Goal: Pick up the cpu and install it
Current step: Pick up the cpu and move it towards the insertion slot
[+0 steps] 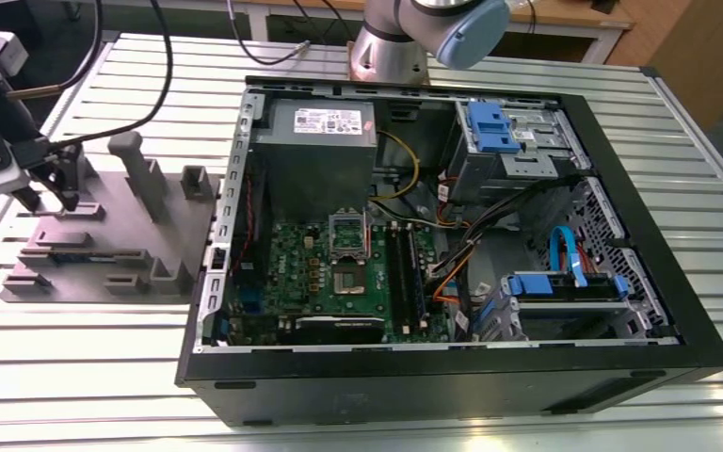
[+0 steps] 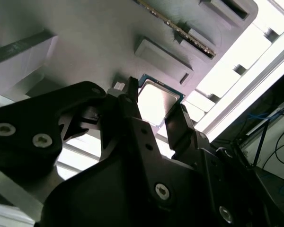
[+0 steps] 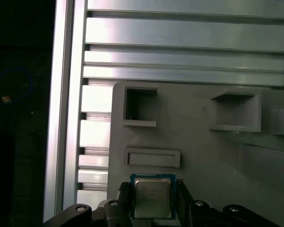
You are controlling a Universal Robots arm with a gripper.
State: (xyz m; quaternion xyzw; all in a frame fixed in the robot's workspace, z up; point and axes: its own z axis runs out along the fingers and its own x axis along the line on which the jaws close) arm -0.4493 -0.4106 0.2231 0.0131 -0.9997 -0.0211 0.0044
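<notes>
While the tool [image 3: 154, 191] holds the cpu [image 3: 152, 198] clamped over the holder block [image 3: 203, 156], an uneven squeeze could tilt it.

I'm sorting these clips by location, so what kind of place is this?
Probably a robotics lab bench for computer assembly: an open desktop case lies on a slatted metal table, a robot arm is mounted on the table, and a gripper holds a cpu over a grey fixture block beside the case.
</notes>
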